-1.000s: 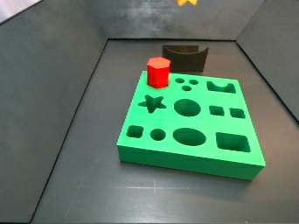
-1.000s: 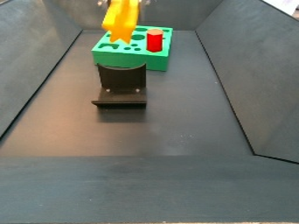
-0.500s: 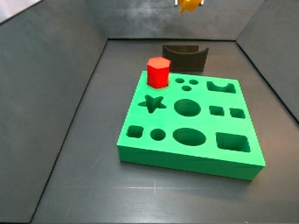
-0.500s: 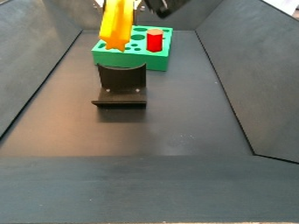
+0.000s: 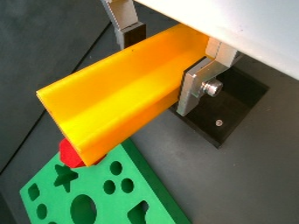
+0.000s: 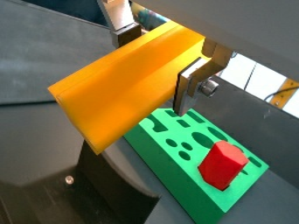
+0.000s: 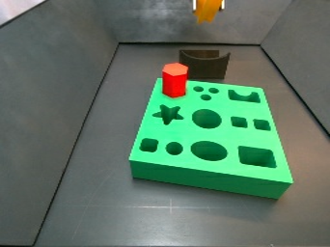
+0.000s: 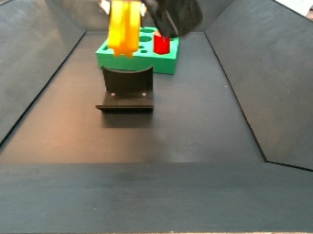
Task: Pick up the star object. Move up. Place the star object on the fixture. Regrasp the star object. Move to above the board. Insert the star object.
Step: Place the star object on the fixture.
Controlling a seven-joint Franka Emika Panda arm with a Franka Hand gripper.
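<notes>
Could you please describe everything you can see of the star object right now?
The star object is a yellow-orange ridged prism, plastic-looking. The pincer is shut on one end, finger pads against its sides. In a side view it hangs roughly upright in the air, near the fixture, touching nothing else.

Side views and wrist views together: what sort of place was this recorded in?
Probably a lab test cell for peg insertion: dark walls enclose a dark floor, with a bright-green cut-out board, a dark fixture, and the gripper holding a yellow-orange star-section prism above them.
</notes>
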